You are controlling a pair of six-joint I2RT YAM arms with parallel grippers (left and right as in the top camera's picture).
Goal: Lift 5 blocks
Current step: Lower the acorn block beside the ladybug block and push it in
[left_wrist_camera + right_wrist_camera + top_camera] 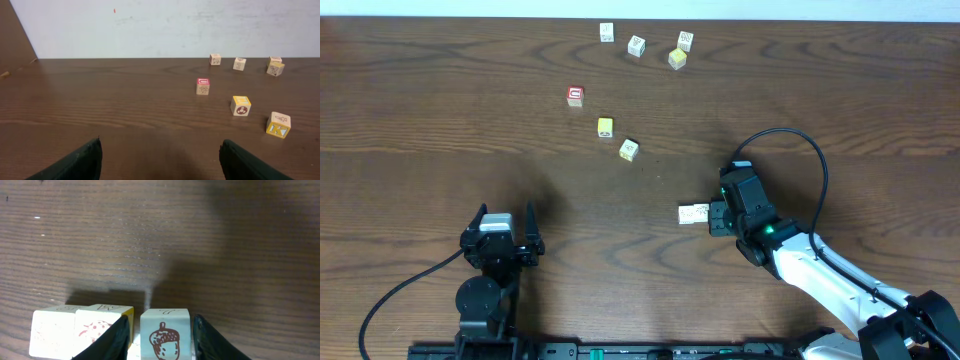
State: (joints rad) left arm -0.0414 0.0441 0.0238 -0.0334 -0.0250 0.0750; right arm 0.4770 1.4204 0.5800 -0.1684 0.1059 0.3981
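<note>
The right gripper [161, 342] stands narrow astride the acorn block [165, 334], which sits on the table [210, 240] beside two neighbouring blocks [52, 332]; a true pinch cannot be confirmed. The left gripper [160, 167] gapes wide and empty, and the other blocks [636, 45] lie well apart. The blocks are judged to be light, rigid, smooth wood, best taken squarely across opposite flat faces.

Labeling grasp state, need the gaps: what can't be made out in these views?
- Right wrist: acorn block sits between the right fingers; bottom edge cuts off its base, so clamped or lifted is unclear.
- Overhead: right fingers hide that block; neighbouring blocks blur together.
- Left wrist: left fingers cut off by bottom edge.
- Overhead: far blocks, prints too small.
</note>
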